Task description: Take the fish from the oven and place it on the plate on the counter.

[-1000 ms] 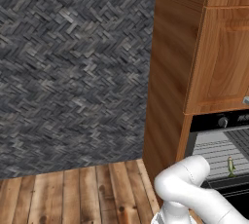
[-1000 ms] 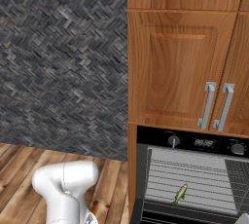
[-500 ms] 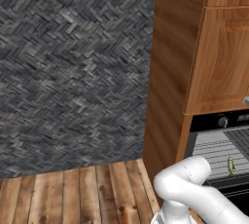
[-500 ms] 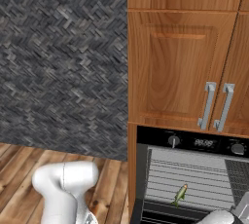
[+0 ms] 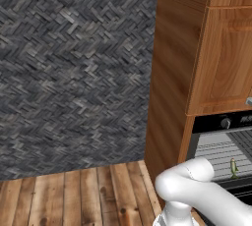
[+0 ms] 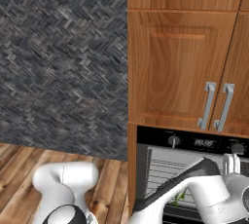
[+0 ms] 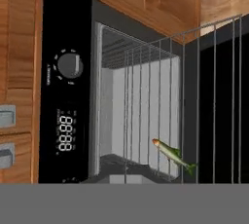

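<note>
Fish (image 7: pixel 173 156) lies on oven (image 7: pixel 68 116) rack, seemingly lengthwise front-to-back.

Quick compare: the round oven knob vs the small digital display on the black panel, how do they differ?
The round dark oven knob is circular and stands out from the panel; the small digital display is flat and oblong. The knob is plain dark with faint marks around it, whereas the display shows pale digits. Both sit on the black oven's control panel, apart from each other.
</note>
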Available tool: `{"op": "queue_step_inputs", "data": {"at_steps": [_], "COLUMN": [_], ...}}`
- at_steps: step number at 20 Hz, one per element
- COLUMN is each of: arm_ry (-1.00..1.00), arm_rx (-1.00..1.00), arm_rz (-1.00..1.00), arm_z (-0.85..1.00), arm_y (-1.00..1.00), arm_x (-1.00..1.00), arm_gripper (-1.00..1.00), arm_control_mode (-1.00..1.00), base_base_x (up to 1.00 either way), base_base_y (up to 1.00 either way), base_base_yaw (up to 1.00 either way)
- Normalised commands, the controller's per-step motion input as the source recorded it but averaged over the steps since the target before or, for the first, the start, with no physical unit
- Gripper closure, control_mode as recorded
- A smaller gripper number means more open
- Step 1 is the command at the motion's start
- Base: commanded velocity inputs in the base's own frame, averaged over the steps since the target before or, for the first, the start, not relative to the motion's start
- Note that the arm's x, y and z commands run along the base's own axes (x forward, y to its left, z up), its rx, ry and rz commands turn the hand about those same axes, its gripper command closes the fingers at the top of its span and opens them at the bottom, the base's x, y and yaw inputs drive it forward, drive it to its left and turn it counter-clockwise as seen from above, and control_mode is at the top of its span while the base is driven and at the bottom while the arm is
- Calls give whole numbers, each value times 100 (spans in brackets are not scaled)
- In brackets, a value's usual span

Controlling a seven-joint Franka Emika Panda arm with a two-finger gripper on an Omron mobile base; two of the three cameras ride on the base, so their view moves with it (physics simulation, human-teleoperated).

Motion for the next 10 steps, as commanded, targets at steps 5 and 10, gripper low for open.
{"op": "queue_step_inputs", "data": {"at_steps": [5,10], "arm_ry": [37,51], "arm_rx": [-27,-24], "arm_rz": [18,14], "arm_z": [29,1], "arm_y": [64,55], "arm_x": [35,51], "arm_gripper": [100,-100], "arm_control_mode": [-100,-100], "base_base_x": [0,0], "base_base_y": [0,0], "base_base_yaw": [0,0]}}
